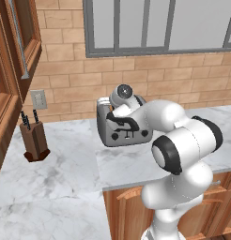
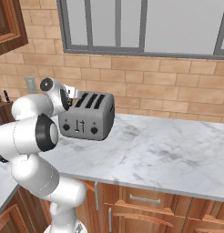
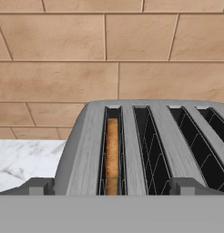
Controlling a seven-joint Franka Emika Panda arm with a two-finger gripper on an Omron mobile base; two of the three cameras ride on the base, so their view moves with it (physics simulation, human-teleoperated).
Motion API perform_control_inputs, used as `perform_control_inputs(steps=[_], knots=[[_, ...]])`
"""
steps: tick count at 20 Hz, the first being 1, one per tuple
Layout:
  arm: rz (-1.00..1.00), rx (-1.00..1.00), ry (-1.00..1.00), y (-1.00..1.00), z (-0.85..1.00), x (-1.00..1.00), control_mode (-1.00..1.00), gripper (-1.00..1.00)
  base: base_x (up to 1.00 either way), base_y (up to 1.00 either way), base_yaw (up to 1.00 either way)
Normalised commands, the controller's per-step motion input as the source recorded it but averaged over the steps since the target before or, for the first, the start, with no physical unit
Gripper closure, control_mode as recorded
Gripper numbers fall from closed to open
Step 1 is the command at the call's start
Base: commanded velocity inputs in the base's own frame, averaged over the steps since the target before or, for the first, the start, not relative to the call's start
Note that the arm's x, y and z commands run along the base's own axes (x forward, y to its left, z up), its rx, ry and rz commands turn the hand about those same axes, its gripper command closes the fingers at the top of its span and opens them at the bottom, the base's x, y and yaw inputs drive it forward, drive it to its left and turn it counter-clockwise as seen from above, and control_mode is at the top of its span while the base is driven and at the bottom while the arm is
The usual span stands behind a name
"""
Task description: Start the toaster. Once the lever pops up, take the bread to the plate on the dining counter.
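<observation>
The grey four-slot toaster [image 2: 89, 120] stands on the marble counter against the brick wall, and my arm partly covers the toaster [image 1: 129, 133] in the left base view. From the hand view I look down on the toaster [image 3: 86, 150]. A tan slice of bread [image 3: 112, 154] sits low in its leftmost slot. My gripper [image 3: 111, 187] hovers just above the toaster's near top edge, open, its fingertips [image 3: 38, 186] wide apart with nothing between them. In the right base view the hand sits at the toaster's upper left corner. The plate and the dining counter are out of view.
A wooden knife block [image 1: 35, 140] stands at the left of the counter, below a wall outlet [image 1: 38, 99]. Brown cabinets [image 1: 9, 70] rise at far left. A window runs above the brick wall. Bare marble [image 2: 168, 150] stretches right of the toaster.
</observation>
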Motion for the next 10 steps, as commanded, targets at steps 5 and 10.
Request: perform_control_inputs(steps=[5, 10], knots=[[0.00, 0.00, 0.00, 0.00, 0.00, 0.00, -1.00, -1.00, 0.00, 0.00, 0.00], [0.00, 0.00, 0.00, 0.00, 0.00, 0.00, -1.00, -1.00, 0.00, 0.00, 0.00]])
